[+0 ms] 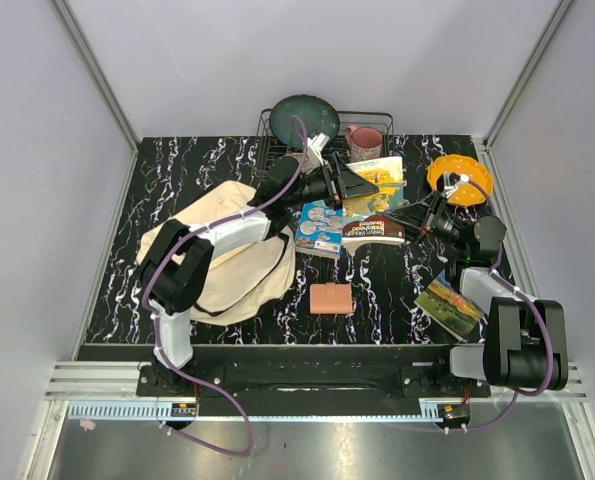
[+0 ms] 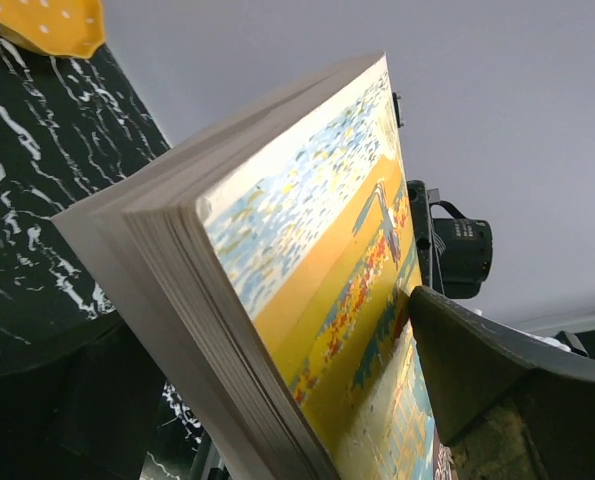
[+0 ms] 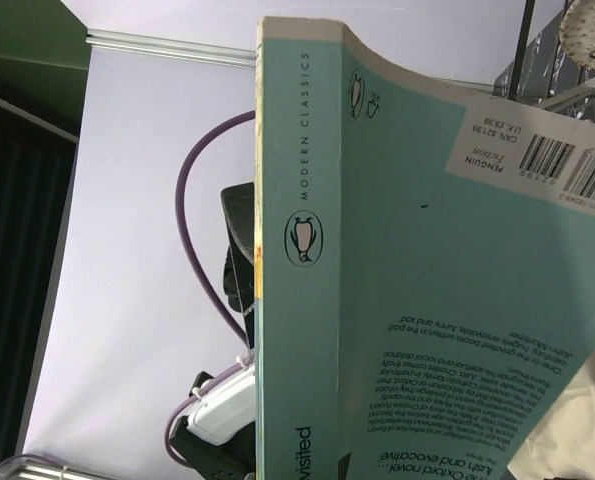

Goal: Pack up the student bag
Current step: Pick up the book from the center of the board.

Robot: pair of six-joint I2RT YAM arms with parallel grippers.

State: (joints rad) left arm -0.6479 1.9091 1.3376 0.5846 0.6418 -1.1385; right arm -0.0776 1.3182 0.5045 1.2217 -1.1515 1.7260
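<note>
Left arm (image 1: 239,230), right arm (image 1: 489,292): white-grey links, boxy black joint housings. Purple cable (image 3: 179,200) loops along each. Left gripper (image 1: 365,185): matte black, wedge-shaped fingers (image 2: 497,370), lower left and lower right of left wrist view.

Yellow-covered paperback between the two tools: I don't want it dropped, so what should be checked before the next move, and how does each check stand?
1. Right tool grips the thick paperback with yellow painted front and teal back: ok.
2. Left tool open, fingers either side of the paperback: ok.
3. Left tool closed on it: not ok, not yet.
4. Mouth of the large cream canvas student bag open: cannot tell.
</note>
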